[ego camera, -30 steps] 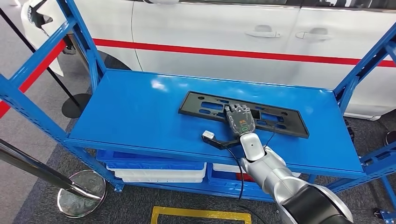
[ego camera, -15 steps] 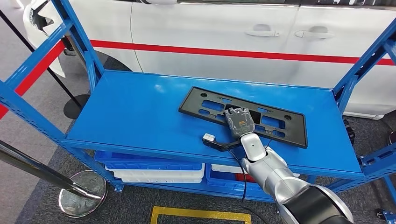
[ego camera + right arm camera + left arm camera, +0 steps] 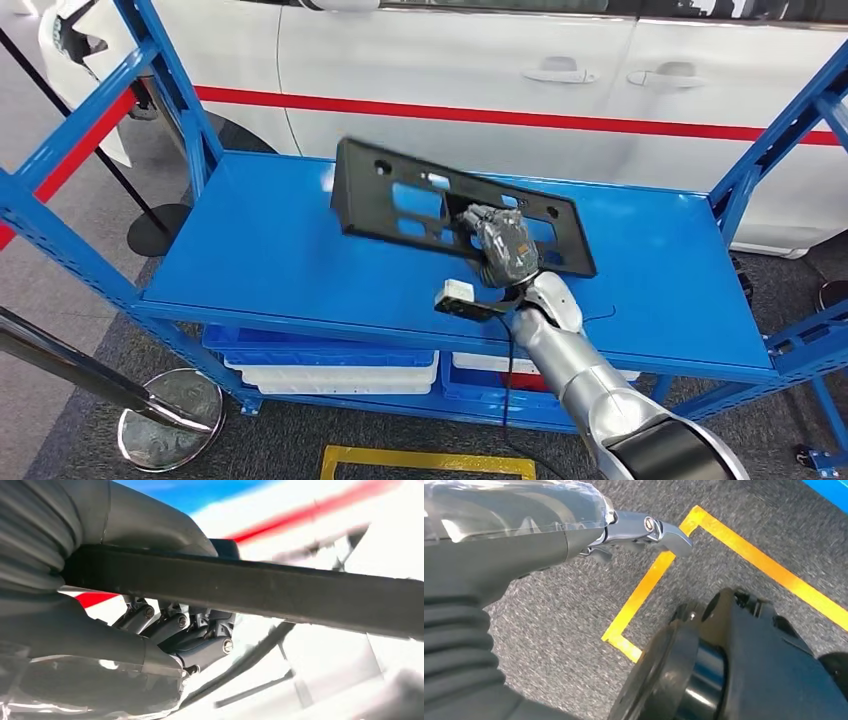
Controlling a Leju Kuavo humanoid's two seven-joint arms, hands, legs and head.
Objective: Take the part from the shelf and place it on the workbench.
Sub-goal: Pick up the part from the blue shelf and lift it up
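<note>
— Where's the part [image 3: 400,200]?
— Tilted up off the blue shelf [image 3: 300,250], one long edge raised, in front of the white car [image 3: 480,70].
— And the right hand [image 3: 503,245]?
— Its fingers [image 3: 200,647] are clamped around the part's black bar (the wrist view is blurred).
— The left hand [image 3: 524,530]?
— Hanging over grey carpet and yellow floor tape [image 3: 644,585]; fingers look curled in, holding nothing.

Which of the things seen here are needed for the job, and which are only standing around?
For the job:
black part, raised and tilted above the shelf
right hand, gripping the part
blue shelf

Only standing around:
white car behind the shelf
bins on the lower level
stanchion base on the floor
yellow floor marking
</note>
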